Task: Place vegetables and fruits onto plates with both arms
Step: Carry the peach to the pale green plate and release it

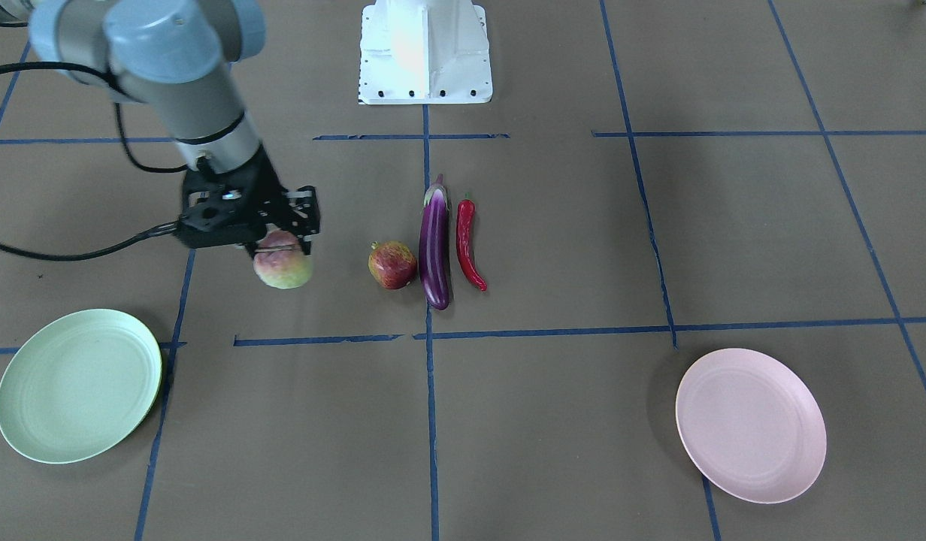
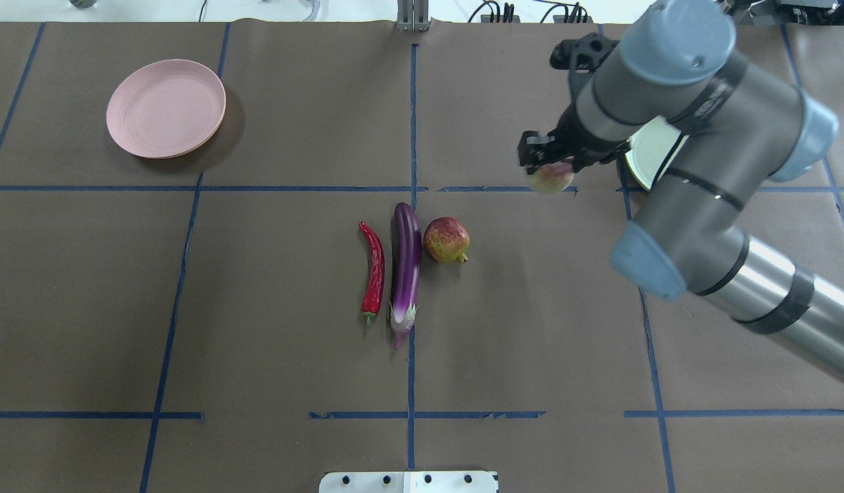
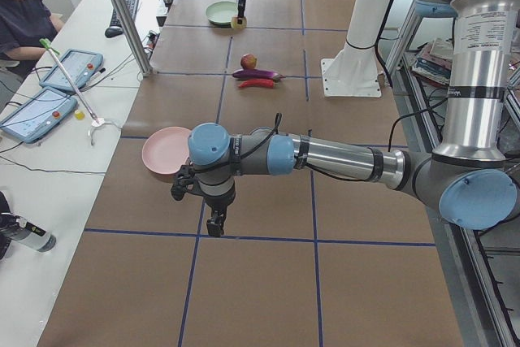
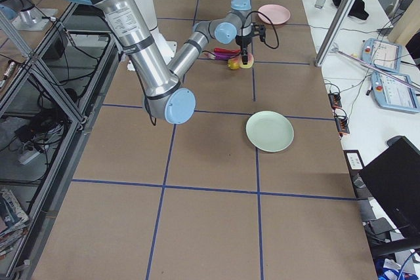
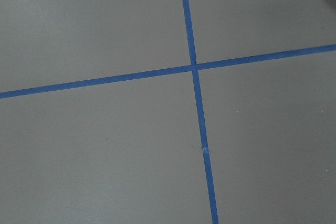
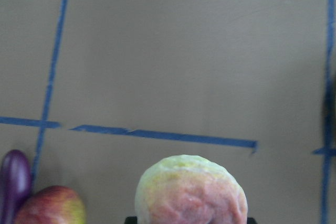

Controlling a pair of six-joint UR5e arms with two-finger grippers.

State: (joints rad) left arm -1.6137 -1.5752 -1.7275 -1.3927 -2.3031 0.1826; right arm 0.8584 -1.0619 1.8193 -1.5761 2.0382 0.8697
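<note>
My right gripper [image 1: 282, 248] is shut on the pink-and-green fruit [image 1: 284, 270] and holds it above the table, between the pomegranate-like fruit [image 1: 392, 264] and the mint green plate [image 1: 80, 385]. The fruit fills the bottom of the right wrist view [image 6: 191, 192]. The purple eggplant [image 1: 434, 244] and red chili [image 1: 467, 244] lie side by side beside the pomegranate. The pink plate [image 1: 750, 424] is empty. My left gripper [image 3: 215, 223] shows only in the exterior left view, low over the table next to the pink plate [image 3: 165, 152]; I cannot tell whether it is open or shut.
The white base block [image 1: 425, 52] stands at the robot's edge of the table. Blue tape lines [image 5: 195, 66] cross the brown tabletop. An operator [image 3: 24, 14] sits at a side desk with tablets [image 3: 36, 111]. In the overhead view the right arm covers most of the green plate [image 2: 658, 154].
</note>
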